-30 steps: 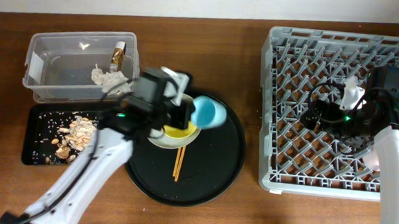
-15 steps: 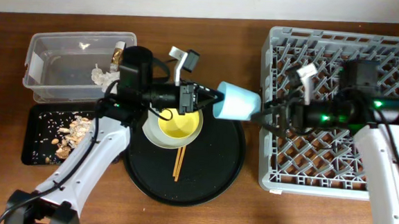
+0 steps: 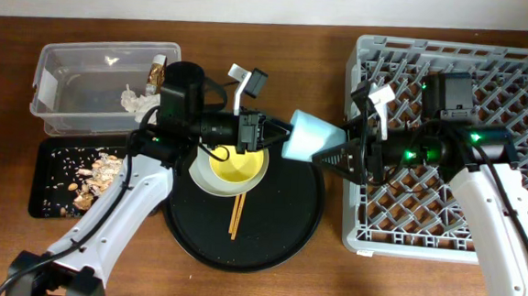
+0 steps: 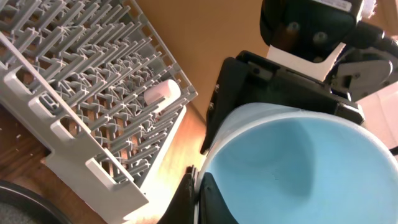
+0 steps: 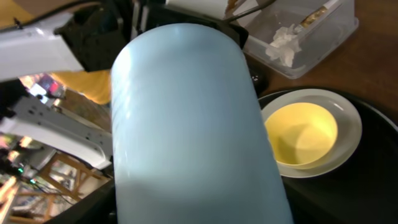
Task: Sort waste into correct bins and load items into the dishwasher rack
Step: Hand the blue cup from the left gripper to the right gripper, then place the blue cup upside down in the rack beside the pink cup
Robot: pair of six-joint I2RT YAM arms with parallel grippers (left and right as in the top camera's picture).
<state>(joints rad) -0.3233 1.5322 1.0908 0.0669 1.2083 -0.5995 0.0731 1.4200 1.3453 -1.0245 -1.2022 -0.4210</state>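
1. Left gripper (image 3: 279, 133): jaws pinched on the rim of the light blue cup (image 3: 309, 137). In the left wrist view a dark finger (image 4: 200, 200) sits at the lower edge of the cup's mouth.
2. Right gripper (image 3: 336, 147): jaws stand either side of the cup's closed end. I cannot tell whether the pads press on it. In the right wrist view the cup's wall fills the middle of the frame.
3. Light blue cup: held off the surface on its side, mouth toward the left gripper and base toward the right one. It is above the far right rim of the round black tray (image 3: 286, 232).
4. Small yellow bowl (image 3: 231, 167): upright, sitting in the pale grey-green plate (image 3: 201, 180), on the far left part of the round black tray, partly under the left gripper.
5. Orange-brown chopsticks (image 3: 238, 215): lying together on the round black tray, running from the plate's near edge toward the tray's near rim.
6. Dishwasher rack (image 3: 525, 81): just right of the round black tray, with the right arm lying across it.
7. Clear tub (image 3: 46, 107): to the far left of the round black tray. It holds a white tissue wad (image 3: 138, 102) and a brown-and-gold wrapper piece (image 3: 156, 71) near its right wall.
8. Flat black tray (image 3: 45, 203): just left of the round black tray, with tan food scraps (image 3: 97, 175) scattered on it.
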